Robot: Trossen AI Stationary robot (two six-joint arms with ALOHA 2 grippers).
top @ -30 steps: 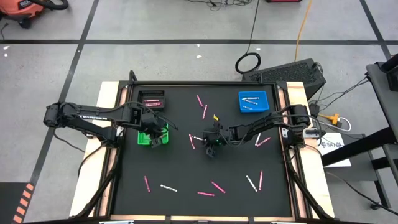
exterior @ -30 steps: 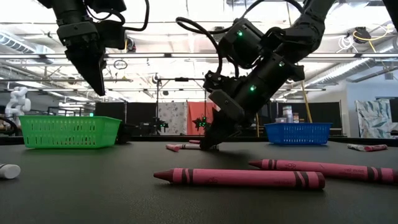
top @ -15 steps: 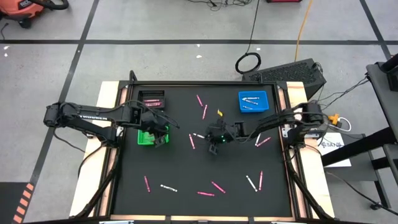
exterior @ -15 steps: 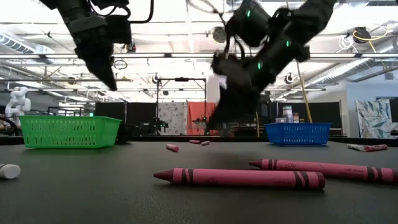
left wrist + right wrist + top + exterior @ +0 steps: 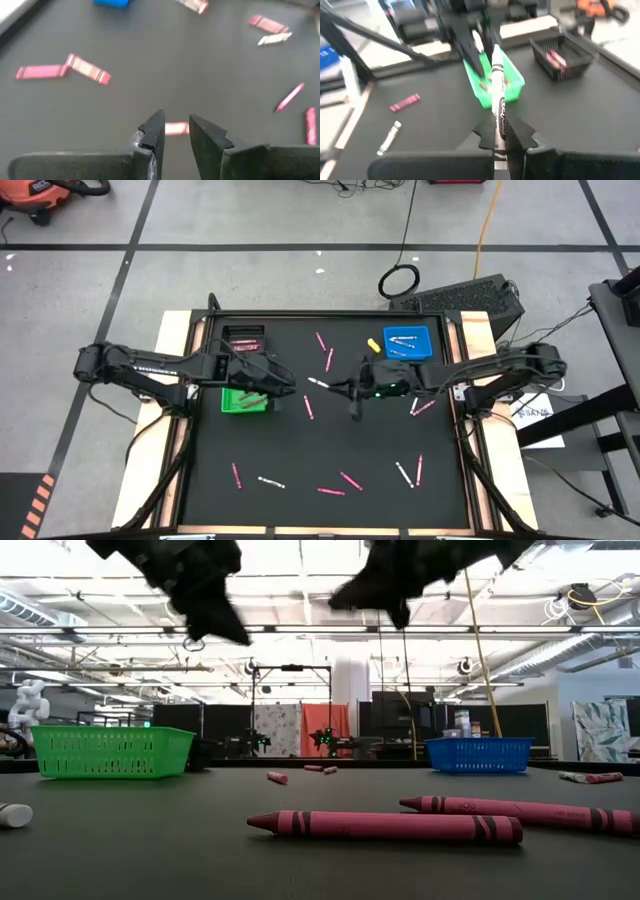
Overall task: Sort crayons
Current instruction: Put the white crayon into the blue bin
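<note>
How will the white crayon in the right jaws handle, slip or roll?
The white crayon is a thin, straight stick pinched near one end by the right gripper, so it probably pivots easily. Round body: likely rolls when dropped. Paper wrapper should limit slipping.

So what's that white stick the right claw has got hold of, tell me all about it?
It is a white crayon with a paper wrapper carrying dark print and dark bands, its tip bare. The right gripper is shut on it near one end, and the rest sticks out past the fingers. It is lifted clear of the black table; from above it shows as a pale sliver near the table's middle. Nothing else touches it.
</note>
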